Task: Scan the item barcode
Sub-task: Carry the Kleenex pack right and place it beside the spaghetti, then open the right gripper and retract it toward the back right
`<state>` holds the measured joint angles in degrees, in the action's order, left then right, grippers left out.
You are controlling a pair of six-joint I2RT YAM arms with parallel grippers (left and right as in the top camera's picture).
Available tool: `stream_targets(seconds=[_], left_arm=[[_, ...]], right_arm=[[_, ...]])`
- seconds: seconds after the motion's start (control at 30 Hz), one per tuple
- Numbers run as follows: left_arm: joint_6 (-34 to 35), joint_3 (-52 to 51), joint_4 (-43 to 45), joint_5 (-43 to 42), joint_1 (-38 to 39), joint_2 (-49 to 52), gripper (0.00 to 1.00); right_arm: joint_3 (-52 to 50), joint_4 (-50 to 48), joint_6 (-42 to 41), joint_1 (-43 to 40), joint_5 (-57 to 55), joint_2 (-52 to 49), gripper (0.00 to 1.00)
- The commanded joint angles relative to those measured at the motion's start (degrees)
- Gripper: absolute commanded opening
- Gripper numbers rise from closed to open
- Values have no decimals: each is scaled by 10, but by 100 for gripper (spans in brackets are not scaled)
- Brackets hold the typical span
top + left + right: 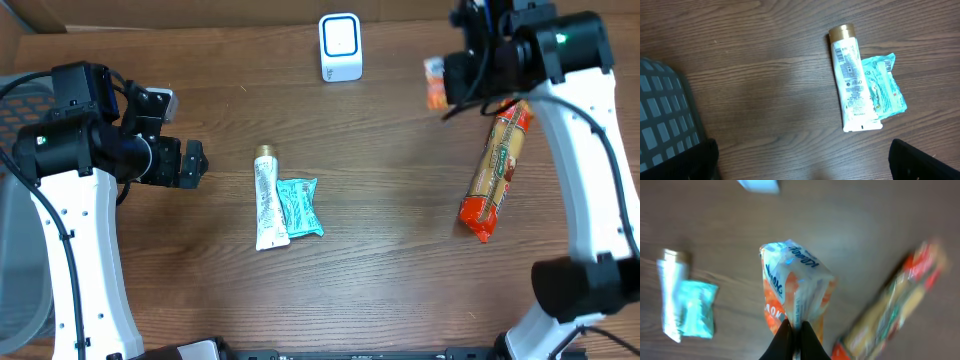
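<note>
The worktop point(400, 260) is dark brown wood with a strong grain running from left to right. Beyond its far edge lies a tan strip point(200, 12), and a grey basket point(18, 250) with a grid wall stands off the left edge.

The right pincer point(796, 337) has its 2 fingers pressed together on the lower edge of an orange and white pack point(795, 287). It holds the pack up off the wood, over the far right part of the worktop. The pack carries blue lettering on white that looks like "Kleenex", though it is blurred, and white letters on the orange part that cannot be read.

The scanner point(341, 47), a white box with a blue-edged face, stands near the middle of the far edge, well apart from the pack.

The left pincer point(193, 165) hangs over the left part of the worktop with its fingers wide apart and nothing between them.

In the middle lies a white tube point(268, 200) with a gold cap pointing to the far edge. Its label has lines of dark print too small to read. A teal packet point(300, 206) touches its right side.

Near the right edge lies 1 long packet point(495, 170), orange and red, its print unreadable
</note>
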<state>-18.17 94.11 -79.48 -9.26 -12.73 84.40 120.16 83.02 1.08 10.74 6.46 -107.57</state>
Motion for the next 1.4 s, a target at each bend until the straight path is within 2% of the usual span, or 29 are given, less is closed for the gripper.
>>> stream_targets(seconds=[0.0,0.13,0.2,0.3,0.47,0.67,0.83,0.97,1.37], left_arm=[[0,4,0,-7,0,-5,100],[0,4,0,-7,0,-5,100],[0,4,0,-7,1,-5,100],[0,4,1,-7,0,-5,100],[0,4,0,-7,0,-5,100],[0,4,0,-7,0,-5,100],[0,4,1,-7,0,-5,100],[0,4,0,-7,0,-5,99],[0,4,0,-7,1,-5,99]], right_arm=[[-96,-9,-28,-31,30,-39,4],[-197,-47,-21,-66,57,-39,4],[-247,-78,-21,-87,65,-39,20],[-277,-94,-21,-104,65,-39,27],[-273,-89,-21,-123,88,-39,46],[-181,-20,59,-138,247,-37,57],[-48,77,77,-138,245,-32,60],[15,108,80,-137,245,-23,59],[33,101,82,-137,227,-2,62]])
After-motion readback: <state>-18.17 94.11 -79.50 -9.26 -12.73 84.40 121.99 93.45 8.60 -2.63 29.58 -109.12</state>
